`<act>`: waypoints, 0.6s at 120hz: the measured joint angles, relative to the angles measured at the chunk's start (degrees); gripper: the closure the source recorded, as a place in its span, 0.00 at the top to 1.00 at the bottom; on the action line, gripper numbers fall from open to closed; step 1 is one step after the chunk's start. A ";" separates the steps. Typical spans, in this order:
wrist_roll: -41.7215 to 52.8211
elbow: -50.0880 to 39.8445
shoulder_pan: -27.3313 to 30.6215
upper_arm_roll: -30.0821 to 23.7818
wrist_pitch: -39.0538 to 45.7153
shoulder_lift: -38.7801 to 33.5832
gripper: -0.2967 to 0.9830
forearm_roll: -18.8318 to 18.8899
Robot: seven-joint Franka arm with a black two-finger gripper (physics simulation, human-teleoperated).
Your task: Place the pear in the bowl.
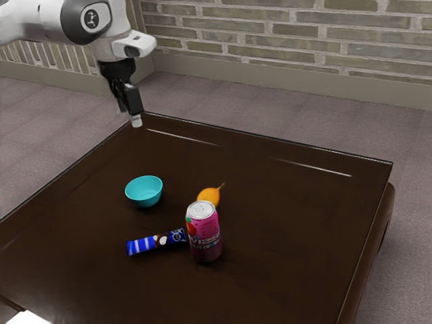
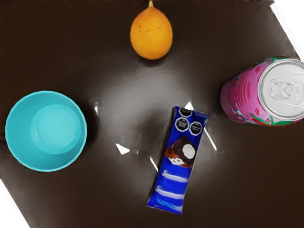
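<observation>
By the exterior view's clock, the dark table (image 1: 290, 202) has its far left corner at eleven, near where the gripper (image 1: 136, 120) hangs; whether its fingers are apart or together, I cannot tell. The pink can (image 1: 205, 236) stands upright, its lettering too small to read surely. The turquoise bowl (image 1: 144, 192) sits at its ten, well inside the edges. The blue wrapped bar (image 2: 175, 166), with black octagonal labels, lies at the can's nine. The orange pear (image 2: 151, 35) rests at the bowl's three, tabletop between.
</observation>
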 joint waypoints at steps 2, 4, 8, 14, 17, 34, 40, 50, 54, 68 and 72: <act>0.47 0.00 0.01 0.00 0.22 0.00 0.77 0.01; 0.93 -0.02 0.02 0.00 0.41 0.01 0.77 0.01; 1.81 -0.01 0.04 0.00 0.77 0.04 0.77 0.01; 3.04 -0.02 0.05 0.00 1.20 0.04 0.77 0.00; 3.63 -0.01 0.05 0.00 1.38 0.03 0.77 0.00; 6.05 -0.06 -0.01 -0.11 2.13 2.20 0.77 -1.22; 5.79 -0.10 -1.56 -0.03 2.59 3.98 0.77 -2.60; 4.36 0.06 -5.52 0.25 3.46 7.08 0.77 -3.84; 3.61 1.23 -6.69 0.38 3.80 9.26 0.77 -4.03; 1.31 4.69 -9.15 0.51 4.92 14.82 0.77 -2.66; 0.77 5.22 -9.18 0.48 5.15 15.22 0.77 -2.43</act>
